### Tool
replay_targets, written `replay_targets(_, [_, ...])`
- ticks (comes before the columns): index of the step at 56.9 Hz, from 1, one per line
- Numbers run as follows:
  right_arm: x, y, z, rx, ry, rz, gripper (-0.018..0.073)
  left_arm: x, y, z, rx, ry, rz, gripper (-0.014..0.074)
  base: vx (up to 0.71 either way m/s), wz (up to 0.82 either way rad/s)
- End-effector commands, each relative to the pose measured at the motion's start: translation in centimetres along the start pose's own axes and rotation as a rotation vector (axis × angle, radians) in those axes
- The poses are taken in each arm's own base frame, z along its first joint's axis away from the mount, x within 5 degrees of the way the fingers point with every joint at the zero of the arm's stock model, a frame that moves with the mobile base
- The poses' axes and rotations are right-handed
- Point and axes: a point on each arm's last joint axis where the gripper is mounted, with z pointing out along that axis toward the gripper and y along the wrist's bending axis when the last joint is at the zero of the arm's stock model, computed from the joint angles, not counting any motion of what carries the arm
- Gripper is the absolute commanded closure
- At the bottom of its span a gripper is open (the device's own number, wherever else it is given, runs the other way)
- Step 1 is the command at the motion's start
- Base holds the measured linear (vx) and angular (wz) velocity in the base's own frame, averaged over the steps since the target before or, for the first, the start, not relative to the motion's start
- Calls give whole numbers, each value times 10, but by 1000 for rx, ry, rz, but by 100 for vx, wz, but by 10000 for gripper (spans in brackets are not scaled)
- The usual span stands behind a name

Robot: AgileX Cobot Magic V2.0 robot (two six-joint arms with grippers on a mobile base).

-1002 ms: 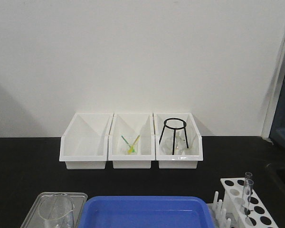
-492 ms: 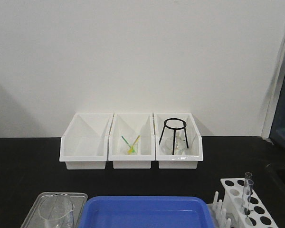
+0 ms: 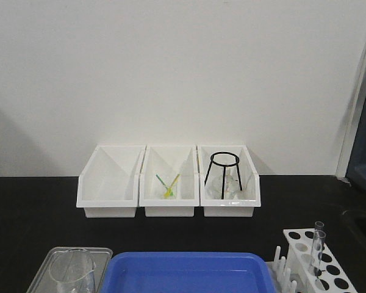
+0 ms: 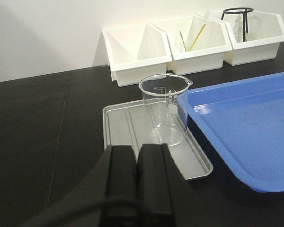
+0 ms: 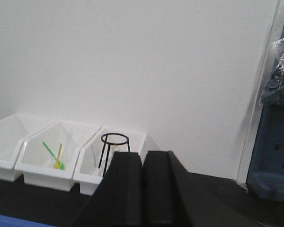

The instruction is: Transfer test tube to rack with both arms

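Note:
The test tube (image 3: 318, 246) stands upright in a hole of the white rack (image 3: 312, 264) at the front right of the black table. Neither arm shows in the front view. My left gripper (image 4: 137, 153) is shut and empty, its black fingers pressed together just in front of a grey tray (image 4: 124, 130) that holds a clear glass beaker (image 4: 164, 108). My right gripper (image 5: 142, 158) is shut and empty, raised and pointing toward the white bins at the back. The rack and tube are out of both wrist views.
Three white open-front bins (image 3: 168, 180) line the back wall; the right one holds a black wire tripod (image 3: 222, 173), the middle one green and yellow sticks (image 3: 168, 185). A blue tray (image 3: 186, 273) sits at front centre. A dark blue cabinet (image 5: 274, 142) stands at right.

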Motion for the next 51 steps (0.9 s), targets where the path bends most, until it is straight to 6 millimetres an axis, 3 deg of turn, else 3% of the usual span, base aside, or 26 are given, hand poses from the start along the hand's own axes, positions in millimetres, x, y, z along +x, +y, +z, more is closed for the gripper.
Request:
replay_targets(1, [-13,-4,-2,39,-61,31,570,-17,2,-4,-15,-124,-19,603,0,0])
replay_targets(17, [27,-7,-18,164,-70,-36,570,-17,2,-4,-15,-124,-19,603,0,0])
replay_targets(36, [112,4,-56,198,39,11,570,-17,2,-4,-15,-124,-19,603,0,0])
replay_targets(51, [114,5,-66,206,34,46,570,-17,2,-4,-15,-125,-19,603,0,0])
